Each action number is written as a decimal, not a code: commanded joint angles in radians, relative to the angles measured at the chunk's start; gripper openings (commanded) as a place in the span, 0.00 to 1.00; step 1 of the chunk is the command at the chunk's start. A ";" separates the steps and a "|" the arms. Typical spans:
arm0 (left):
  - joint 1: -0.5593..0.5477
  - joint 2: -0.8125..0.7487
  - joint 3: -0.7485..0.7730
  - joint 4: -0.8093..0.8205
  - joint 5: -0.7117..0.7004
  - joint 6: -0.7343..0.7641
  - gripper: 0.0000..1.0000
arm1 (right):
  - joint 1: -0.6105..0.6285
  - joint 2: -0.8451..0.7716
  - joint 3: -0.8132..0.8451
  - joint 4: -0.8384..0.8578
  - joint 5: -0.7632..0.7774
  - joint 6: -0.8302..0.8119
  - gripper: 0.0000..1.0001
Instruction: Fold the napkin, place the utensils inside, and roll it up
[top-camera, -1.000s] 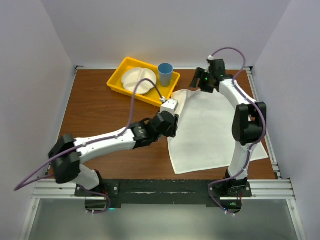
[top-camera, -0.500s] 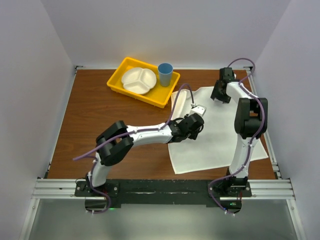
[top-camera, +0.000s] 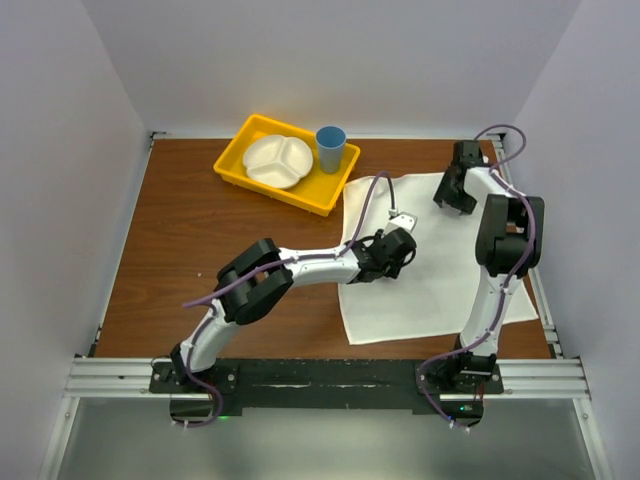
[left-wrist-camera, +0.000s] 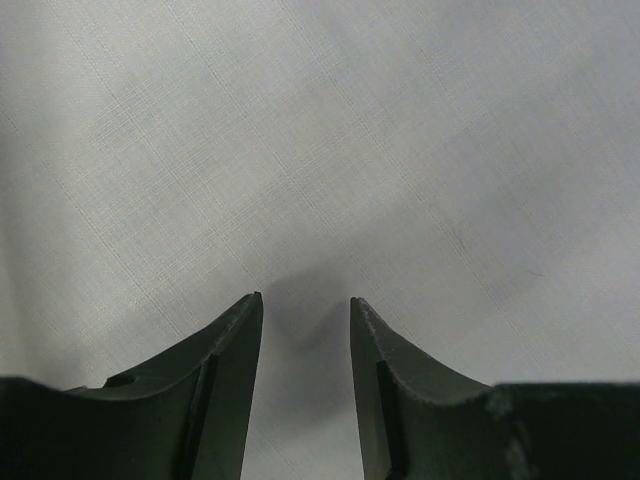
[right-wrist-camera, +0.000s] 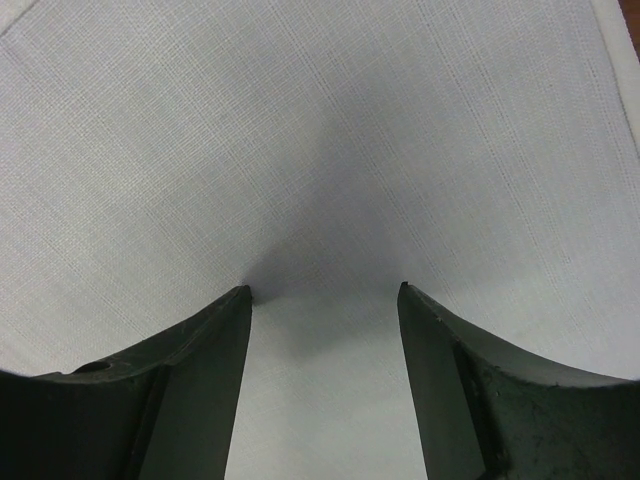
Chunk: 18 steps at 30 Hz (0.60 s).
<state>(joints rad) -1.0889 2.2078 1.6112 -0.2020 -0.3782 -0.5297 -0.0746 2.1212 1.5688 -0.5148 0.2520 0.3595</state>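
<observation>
The white napkin (top-camera: 440, 270) lies spread flat on the right half of the table. My left gripper (top-camera: 402, 252) hangs low over its middle-left part. In the left wrist view the gripper (left-wrist-camera: 305, 298) is open, with only napkin cloth (left-wrist-camera: 330, 140) between and beyond the tips. My right gripper (top-camera: 452, 196) is over the napkin's far right part. In the right wrist view it (right-wrist-camera: 325, 288) is open and empty, tips close to the cloth (right-wrist-camera: 300, 130). The knife is not in view.
A yellow tray (top-camera: 240, 165) at the far left holds a white divided plate (top-camera: 277, 160) and a blue cup (top-camera: 331, 148). Bare brown table (top-camera: 200, 230) lies left of the napkin. The napkin's hem and a strip of table show in the right wrist view (right-wrist-camera: 628, 40).
My left arm has swung right, from the napkin's left edge to over its middle. My right gripper has moved right along the far edge. The napkin's far part now lies spread wider.
</observation>
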 joint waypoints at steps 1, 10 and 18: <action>0.026 0.033 0.044 0.067 0.007 0.031 0.46 | -0.074 -0.010 -0.084 -0.036 0.066 0.025 0.64; 0.058 -0.046 0.105 0.078 0.177 0.086 0.48 | -0.119 -0.105 -0.142 -0.034 0.106 0.004 0.69; 0.073 -0.470 -0.047 0.128 0.223 0.175 0.57 | -0.015 -0.401 -0.119 -0.073 0.032 -0.057 0.88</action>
<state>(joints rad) -1.0271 2.0697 1.6379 -0.1791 -0.1951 -0.4244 -0.1883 1.9400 1.4464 -0.5758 0.3141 0.3496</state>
